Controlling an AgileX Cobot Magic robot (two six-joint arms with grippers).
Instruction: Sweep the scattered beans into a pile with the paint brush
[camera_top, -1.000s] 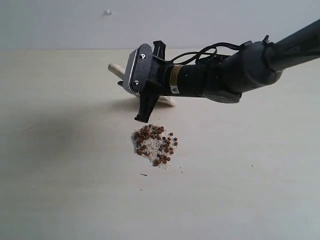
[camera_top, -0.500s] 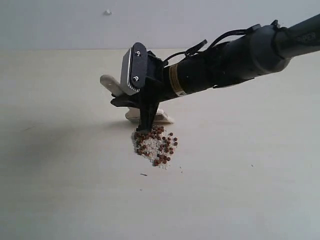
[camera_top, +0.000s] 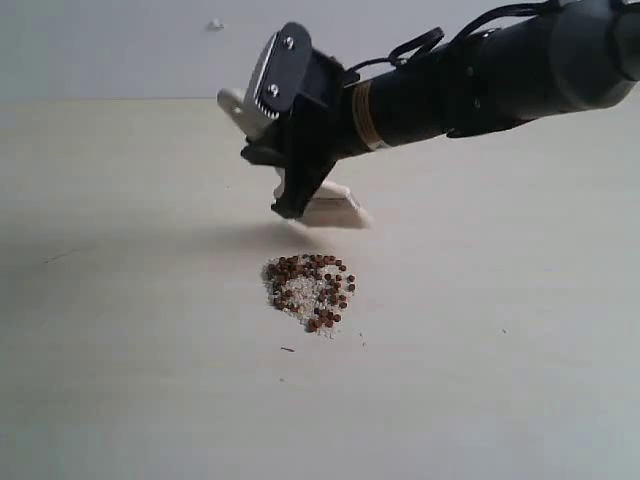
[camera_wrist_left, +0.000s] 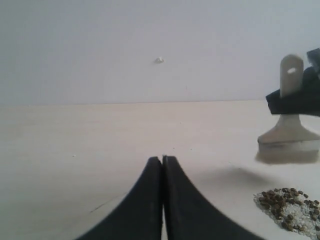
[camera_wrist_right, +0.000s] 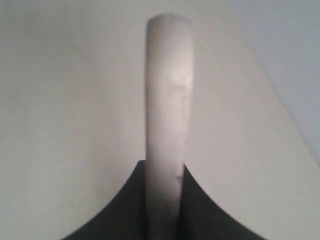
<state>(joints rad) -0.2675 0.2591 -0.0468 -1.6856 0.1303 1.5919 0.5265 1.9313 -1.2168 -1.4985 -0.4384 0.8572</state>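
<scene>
The right pincer (camera_top: 297, 188) grips the paint brush (camera_wrist_left: 290, 134), bristles (camera_top: 335, 210) down, a little above the table (camera_top: 120, 300), close beside the beans (camera_top: 308, 290).

1. The exterior view stands off the arms, raised, and looks down across the bench (camera_top: 120, 380) toward the back wall (camera_top: 100, 50) at middle range.
2. The left wrist view sits low over the bench and faces that wall past the left fingers (camera_wrist_left: 145, 205).
3. The right wrist view looks very closely along the paint brush (camera_wrist_right: 167, 100) between the right fingers (camera_wrist_right: 125, 215).
4. The exterior and left wrist views share the beans (camera_top: 308, 290), the paint brush and the wall's speck (camera_top: 214, 24).
</scene>
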